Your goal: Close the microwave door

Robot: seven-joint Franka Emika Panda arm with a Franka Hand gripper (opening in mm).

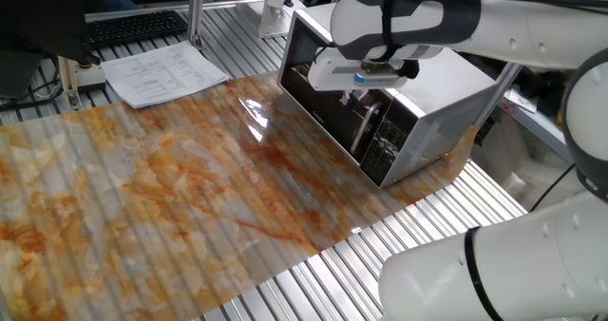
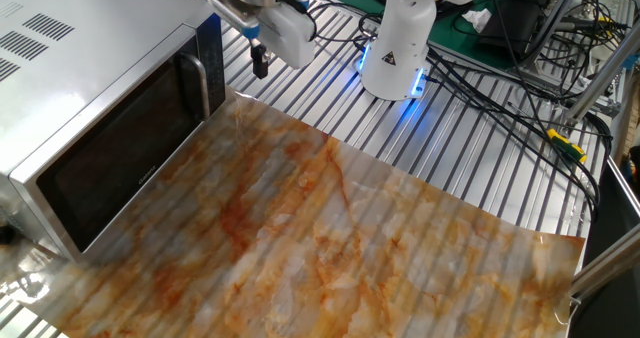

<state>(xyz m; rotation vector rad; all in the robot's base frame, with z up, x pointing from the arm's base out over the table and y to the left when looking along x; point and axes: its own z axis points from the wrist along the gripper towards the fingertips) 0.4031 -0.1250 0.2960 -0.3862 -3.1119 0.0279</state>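
One fixed view: the door [image 1: 318, 98] lies flush against the microwave [image 1: 408, 103], handle beside the control panel [image 1: 385, 141]. My gripper [image 1: 361, 91] hangs just in front of the handle; my jaws are shut.

The other fixed view: my gripper [image 2: 259, 63] is off the door [image 2: 120, 153], over the slatted table [image 2: 330, 98]. I judge the door closed, so I hold nothing. Marbled mat [image 2: 330, 238] lies in front.

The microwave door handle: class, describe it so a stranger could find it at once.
Find the silver microwave at the edge of the marbled mat. Its front is the microwave door, shut, with dark glass. The handle is the upright silver bar beside the black control panel.
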